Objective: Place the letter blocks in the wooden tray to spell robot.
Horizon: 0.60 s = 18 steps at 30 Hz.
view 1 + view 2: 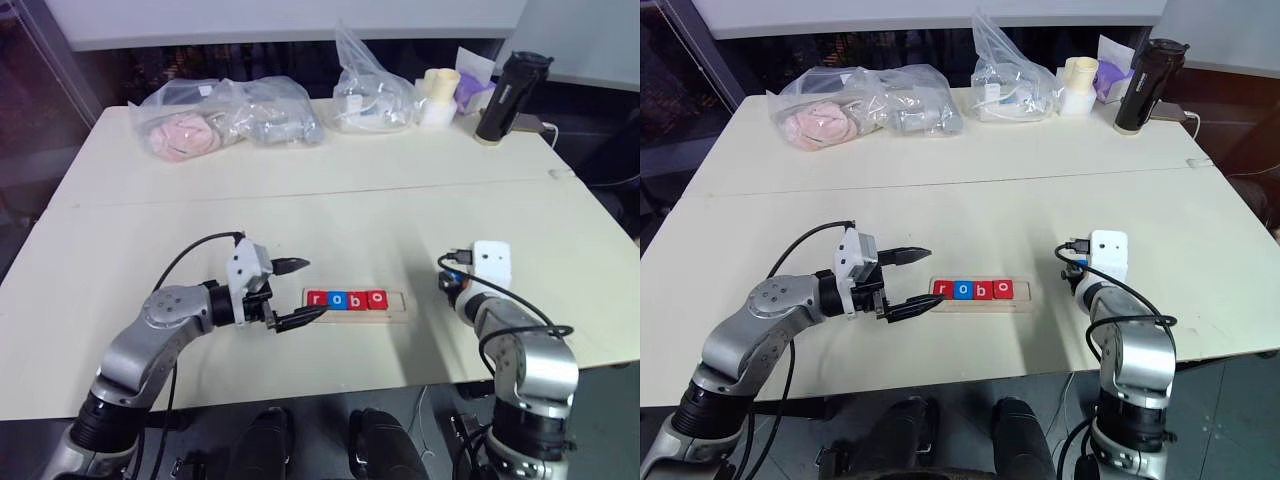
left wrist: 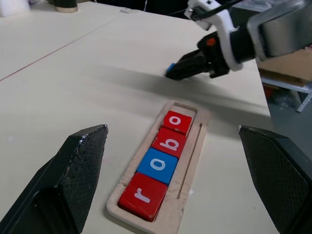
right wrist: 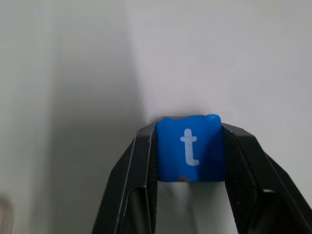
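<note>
Right claw (image 3: 190, 151) clamped on a small blue square block with a white "t" (image 3: 190, 147), one black finger (image 3: 141, 165) pressed to each side, down at the pale cream surface (image 1: 300, 190). Seen from the left wrist, tips low at the surface, well apart from the far, free end of the flat pale wooden tray with rounded corners (image 2: 192, 168).

Left claw (image 1: 300, 290) spread wide with nothing between its fingers, hanging just beside the tray's "r" end, lower finger (image 1: 300, 318) at the tray's rim.

In the tray's shallow slot, four blocks in a touching row: red "r" (image 2: 143, 196), blue "o" (image 2: 157, 165), red "b" (image 2: 169, 142), red "o" (image 2: 177, 122). One bare space past the last "o", at the end nearer the right claw.

Far beyond the tray, along the back edge of the surface: two clear plastic bags of soft items (image 1: 225, 115), another crumpled clear bag (image 1: 372, 95), a cream cup (image 1: 440, 92), a black bottle (image 1: 510, 95).
</note>
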Tool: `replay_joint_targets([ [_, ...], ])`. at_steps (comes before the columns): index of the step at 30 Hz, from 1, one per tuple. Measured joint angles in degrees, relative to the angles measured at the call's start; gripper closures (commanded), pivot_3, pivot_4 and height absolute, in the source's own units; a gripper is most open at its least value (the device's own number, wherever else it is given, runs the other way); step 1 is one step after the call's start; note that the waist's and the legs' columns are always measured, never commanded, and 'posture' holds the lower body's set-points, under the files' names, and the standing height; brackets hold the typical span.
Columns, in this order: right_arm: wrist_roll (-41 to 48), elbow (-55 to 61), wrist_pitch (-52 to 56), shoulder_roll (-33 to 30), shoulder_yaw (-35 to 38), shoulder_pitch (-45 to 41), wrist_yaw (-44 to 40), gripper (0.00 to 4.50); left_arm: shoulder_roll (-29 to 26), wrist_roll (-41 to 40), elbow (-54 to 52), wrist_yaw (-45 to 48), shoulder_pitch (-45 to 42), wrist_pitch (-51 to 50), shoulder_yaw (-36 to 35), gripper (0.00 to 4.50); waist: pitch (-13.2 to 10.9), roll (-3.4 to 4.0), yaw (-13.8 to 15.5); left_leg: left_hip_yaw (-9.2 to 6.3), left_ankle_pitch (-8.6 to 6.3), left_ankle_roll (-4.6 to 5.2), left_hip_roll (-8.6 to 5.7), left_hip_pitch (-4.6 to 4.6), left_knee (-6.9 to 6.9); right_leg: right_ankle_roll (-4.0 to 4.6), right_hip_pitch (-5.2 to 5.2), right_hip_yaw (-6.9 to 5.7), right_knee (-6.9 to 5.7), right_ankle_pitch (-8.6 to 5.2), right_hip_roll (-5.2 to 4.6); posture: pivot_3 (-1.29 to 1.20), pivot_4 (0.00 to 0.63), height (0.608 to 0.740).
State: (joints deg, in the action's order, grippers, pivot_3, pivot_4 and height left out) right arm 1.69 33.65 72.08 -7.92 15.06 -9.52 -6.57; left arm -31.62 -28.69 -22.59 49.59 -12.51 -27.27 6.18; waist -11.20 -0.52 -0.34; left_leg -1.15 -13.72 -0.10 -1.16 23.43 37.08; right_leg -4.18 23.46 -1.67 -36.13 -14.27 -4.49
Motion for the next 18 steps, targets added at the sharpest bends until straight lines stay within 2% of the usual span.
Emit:
replay_joint_targets([
  [3,1.15,9.99,6.59,0.72,-1.03,5.49,-0.17,3.29,-0.07,0.0,0.0,0.11,0.64,0.16,-0.06,0.0,0.0,0.0,-0.09,0.0,-0.01,-0.01,0.0,0.02,-0.05,-0.02,0.03,0.0,0.02,-0.03,-0.03,0.0,0.15,0.74],
  [7,1.81,15.97,12.45,2.67,-1.05,7.82,0.04,3.29,-0.01,0.0,0.01,0.43,0.66,0.38,-0.06,0.0,0.0,0.0,-0.29,-0.02,-0.01,-0.01,0.01,0.0,-0.02,0.01,0.03,0.0,0.02,-0.03,-0.04,0.0,0.15,0.74],
  [18,1.84,14.59,11.47,2.85,-0.61,7.06,0.67,3.29,0.6,0.58,1.5,1.48,-0.06,0.83,0.32,0.0,0.04,-0.05,-0.39,-0.03,-0.02,-0.03,0.01,0.02,-0.02,0.04,0.03,0.0,0.11,-0.03,-0.12,0.0,0.15,0.74],
])
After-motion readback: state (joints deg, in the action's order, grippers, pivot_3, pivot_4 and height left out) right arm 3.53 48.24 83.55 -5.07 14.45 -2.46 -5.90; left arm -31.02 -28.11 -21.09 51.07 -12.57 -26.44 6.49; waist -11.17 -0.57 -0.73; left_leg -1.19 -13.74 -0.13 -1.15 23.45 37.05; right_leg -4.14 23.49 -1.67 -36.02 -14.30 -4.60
